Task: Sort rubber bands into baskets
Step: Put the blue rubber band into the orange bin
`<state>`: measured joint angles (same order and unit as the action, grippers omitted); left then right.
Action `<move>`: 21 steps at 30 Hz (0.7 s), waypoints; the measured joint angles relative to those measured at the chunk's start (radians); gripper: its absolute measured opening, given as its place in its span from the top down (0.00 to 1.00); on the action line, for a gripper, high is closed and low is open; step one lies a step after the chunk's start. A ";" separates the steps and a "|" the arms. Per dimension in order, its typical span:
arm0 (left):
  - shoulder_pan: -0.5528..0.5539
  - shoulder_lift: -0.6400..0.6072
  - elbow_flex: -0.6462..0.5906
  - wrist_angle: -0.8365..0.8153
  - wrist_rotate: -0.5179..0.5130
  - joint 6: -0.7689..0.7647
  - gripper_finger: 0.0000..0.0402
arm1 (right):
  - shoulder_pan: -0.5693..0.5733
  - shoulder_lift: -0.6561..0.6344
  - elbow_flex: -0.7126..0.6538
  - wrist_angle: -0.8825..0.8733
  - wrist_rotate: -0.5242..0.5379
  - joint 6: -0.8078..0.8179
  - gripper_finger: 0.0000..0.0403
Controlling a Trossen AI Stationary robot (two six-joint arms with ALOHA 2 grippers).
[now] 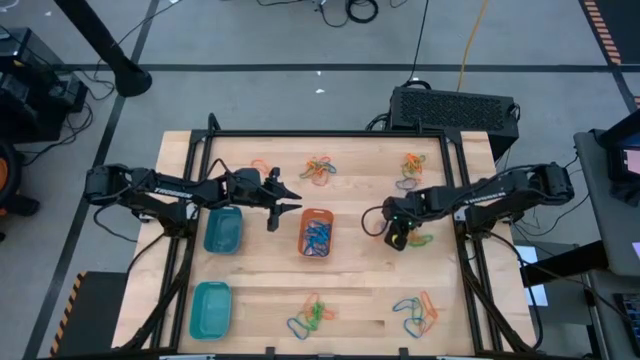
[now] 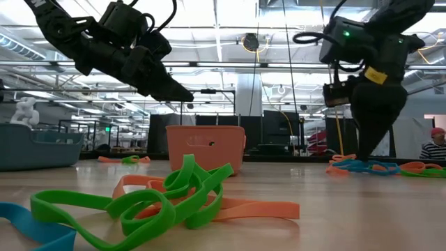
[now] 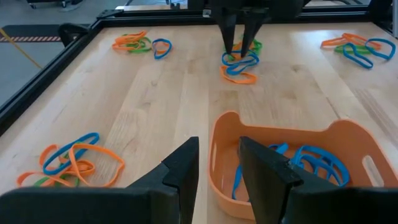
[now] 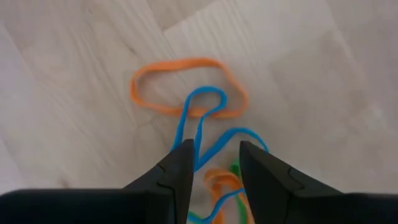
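The right hand [image 4: 211, 163] stood part-open over a tangle of rubber bands [image 4: 193, 118] on the worktop [image 4: 74, 74], a blue band between its fingers, not clamped. The left hand [image 3: 217, 165], empty and part-open, hung just beside the orange basket [image 3: 348, 134].

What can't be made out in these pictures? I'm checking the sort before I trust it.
- Right gripper: the right wrist view shows a blue band running between its fingers, but not whether it is gripped.
- Orange basket: in the low view its wall hides the contents.
- Front pile: the low view's edge cuts it off.
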<state>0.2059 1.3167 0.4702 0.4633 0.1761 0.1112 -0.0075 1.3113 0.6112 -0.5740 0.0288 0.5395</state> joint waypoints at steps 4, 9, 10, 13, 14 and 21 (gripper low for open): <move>0.000 0.000 0.000 0.000 0.000 0.001 0.70 | 0.017 0.000 -0.028 0.033 -0.001 0.018 0.70; 0.000 0.000 0.000 0.000 0.000 0.001 0.70 | 0.024 0.000 -0.033 0.073 -0.002 0.020 0.70; 0.000 0.000 0.000 0.000 0.000 0.001 0.70 | 0.024 0.000 -0.033 0.075 -0.003 0.021 0.70; 0.001 0.000 0.000 0.000 0.000 0.001 0.70 | 0.024 0.000 -0.033 0.076 -0.007 0.019 0.70; 0.001 0.000 0.000 0.000 0.000 0.001 0.70 | 0.024 0.000 -0.033 0.077 -0.009 0.017 0.70; 0.001 0.000 0.000 0.000 0.000 0.001 0.70 | 0.035 0.000 -0.033 0.126 -0.084 0.021 0.70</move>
<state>0.2070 1.3167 0.4702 0.4633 0.1761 0.1122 0.0279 1.3113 0.5781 -0.4476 -0.0554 0.5607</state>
